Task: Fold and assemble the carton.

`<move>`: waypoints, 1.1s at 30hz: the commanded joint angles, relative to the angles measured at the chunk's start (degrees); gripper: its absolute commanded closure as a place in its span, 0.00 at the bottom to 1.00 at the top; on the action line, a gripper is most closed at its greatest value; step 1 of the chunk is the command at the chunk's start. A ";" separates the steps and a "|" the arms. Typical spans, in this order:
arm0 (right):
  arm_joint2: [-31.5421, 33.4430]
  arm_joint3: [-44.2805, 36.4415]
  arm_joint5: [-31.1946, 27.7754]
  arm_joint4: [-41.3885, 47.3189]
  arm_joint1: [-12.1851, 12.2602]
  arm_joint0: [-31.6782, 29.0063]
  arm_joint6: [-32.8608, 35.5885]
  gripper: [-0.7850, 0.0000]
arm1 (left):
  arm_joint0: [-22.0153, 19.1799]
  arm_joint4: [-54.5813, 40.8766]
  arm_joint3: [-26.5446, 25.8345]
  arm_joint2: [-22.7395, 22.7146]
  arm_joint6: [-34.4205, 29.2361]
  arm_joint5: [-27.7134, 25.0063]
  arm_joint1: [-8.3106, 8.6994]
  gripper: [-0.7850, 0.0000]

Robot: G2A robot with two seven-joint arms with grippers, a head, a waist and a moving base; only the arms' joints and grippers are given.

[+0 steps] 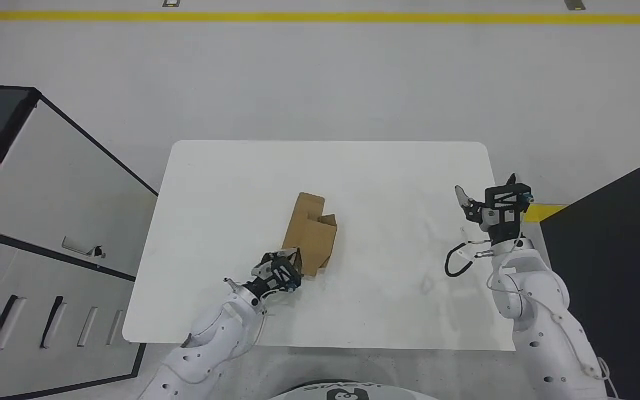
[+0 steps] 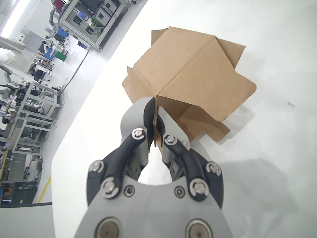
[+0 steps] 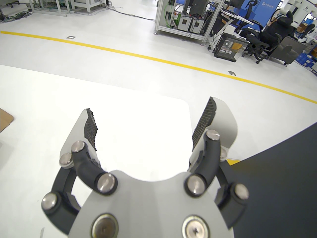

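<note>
Carton [image 2: 193, 75] edge tight within left tool [image 2: 154, 111]; right tool [image 3: 150, 115] well apart.

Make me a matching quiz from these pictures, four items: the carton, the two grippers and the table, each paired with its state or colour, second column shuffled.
Column one
1. carton
2. left gripper
3. right gripper
4. table

Column two
A. open, holding nothing, near the table's edge
B. white, with rounded corners
C. brown, partly folded, flaps loose
D. shut on a cardboard edge

Pairs: 1-C, 2-D, 3-A, 4-B
</note>
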 commanded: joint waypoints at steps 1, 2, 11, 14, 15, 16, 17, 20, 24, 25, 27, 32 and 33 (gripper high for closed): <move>0.00 0.00 0.00 0.00 0.00 0.00 0.00 0.00 | 0.58 0.36 -2.12 -1.22 0.70 -1.04 0.35 1.00; 0.00 0.00 0.00 0.00 0.00 0.00 0.00 0.00 | 0.97 0.89 -3.32 -1.79 1.07 -1.78 0.56 1.00; 0.00 0.00 0.00 0.00 0.00 0.00 0.00 0.00 | 4.62 5.65 -16.88 -7.60 1.94 -12.14 2.53 1.00; 0.00 0.00 0.00 0.00 0.00 0.00 0.00 0.00 | 5.64 4.81 -20.71 -8.18 2.03 -14.28 2.78 1.00; 0.00 0.00 0.00 0.00 0.00 0.00 0.00 0.00 | 5.72 5.45 -21.40 -8.21 2.22 -14.49 2.86 1.00; 0.00 0.00 0.00 0.00 0.00 0.00 0.00 0.00 | 5.72 5.45 -21.40 -8.21 2.22 -14.49 2.86 1.00; 0.00 0.00 0.00 0.00 0.00 0.00 0.00 0.00 | 5.72 5.45 -21.40 -8.21 2.22 -14.49 2.86 1.00; 0.00 0.00 0.00 0.00 0.00 0.00 0.00 0.00 | 5.72 5.45 -21.40 -8.21 2.22 -14.49 2.86 1.00; -0.04 -0.05 -0.23 0.23 -0.01 0.04 0.02 0.00 | 5.24 4.77 -21.71 -8.03 2.38 -15.08 2.85 1.00; -0.08 -0.37 -2.16 1.26 0.02 0.20 0.44 0.00 | 4.84 4.59 -21.94 -8.07 2.58 -15.77 2.89 1.00; 1.08 -1.15 -7.89 2.31 0.38 0.64 2.45 0.00 | 4.15 3.17 -22.16 -8.36 3.27 -17.92 3.00 1.00; 5.64 -3.50 -27.26 8.53 1.73 1.37 10.37 0.00 | 2.22 0.73 -22.58 -9.69 4.66 -24.34 3.47 1.00; 6.75 -4.04 -30.79 10.31 2.02 1.61 12.28 0.00 | 1.79 0.47 -22.67 -9.90 4.79 -25.79 3.58 1.00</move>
